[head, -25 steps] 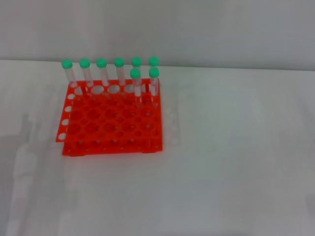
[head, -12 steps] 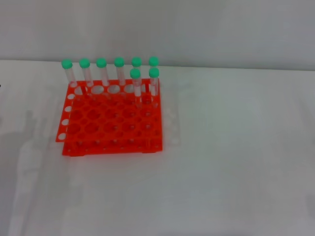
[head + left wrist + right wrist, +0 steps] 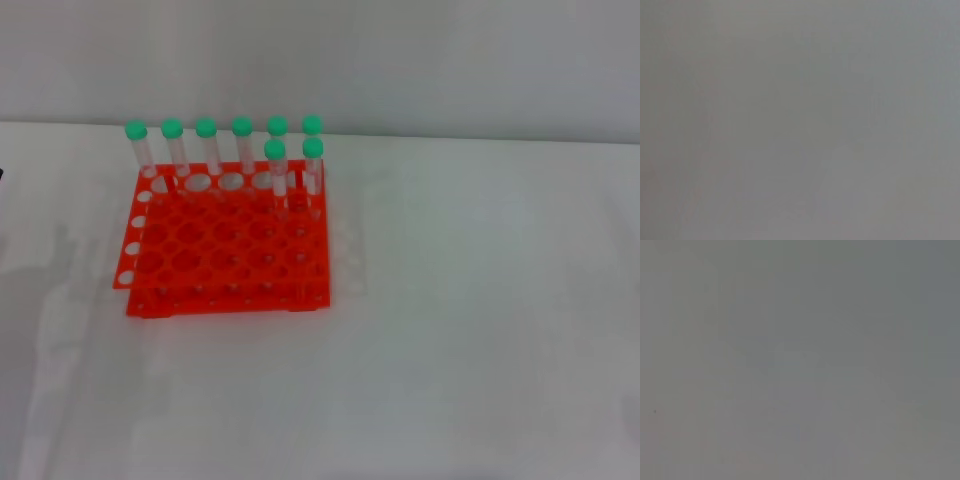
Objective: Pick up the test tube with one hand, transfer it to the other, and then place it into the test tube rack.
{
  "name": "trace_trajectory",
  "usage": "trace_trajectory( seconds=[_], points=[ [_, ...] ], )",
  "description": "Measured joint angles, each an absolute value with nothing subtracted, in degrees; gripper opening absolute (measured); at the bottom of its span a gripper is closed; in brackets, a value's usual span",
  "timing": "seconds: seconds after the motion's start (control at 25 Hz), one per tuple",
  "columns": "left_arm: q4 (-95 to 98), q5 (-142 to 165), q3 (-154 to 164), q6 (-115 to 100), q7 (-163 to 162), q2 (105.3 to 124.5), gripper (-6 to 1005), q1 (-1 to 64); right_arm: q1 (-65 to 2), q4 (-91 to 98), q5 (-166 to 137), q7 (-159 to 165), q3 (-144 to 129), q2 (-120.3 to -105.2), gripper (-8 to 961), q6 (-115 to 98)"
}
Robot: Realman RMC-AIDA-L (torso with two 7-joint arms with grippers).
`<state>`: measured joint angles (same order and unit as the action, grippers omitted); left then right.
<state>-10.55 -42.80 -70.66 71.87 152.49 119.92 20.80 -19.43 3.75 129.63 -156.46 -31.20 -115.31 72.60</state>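
Note:
The red-orange test tube rack stands on the white table, left of centre in the head view. Several clear test tubes with green caps stand upright in it: a row along its far edge, from one at the far left to one at the far right, and two more just in front near the right corner. No tube lies loose on the table. Neither gripper shows in the head view. Both wrist views show only plain grey.
The white table stretches right of and in front of the rack. A grey wall rises behind the table's far edge. A tiny dark sliver shows at the left edge of the head view.
A faint shadow on the table left of the rack has shifted slightly. A dark sliver has appeared at the left edge. The rack and tubes have not moved.

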Motion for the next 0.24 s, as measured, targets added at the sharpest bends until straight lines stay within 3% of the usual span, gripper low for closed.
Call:
trace_trajectory(
  seconds=[0.24],
  points=[
    [-10.55, -42.80, -70.66, 72.02, 152.49, 119.88, 876, 20.90, -19.43, 3.39, 129.64, -156.44, -31.20, -115.31, 877, 72.60]
  ],
)
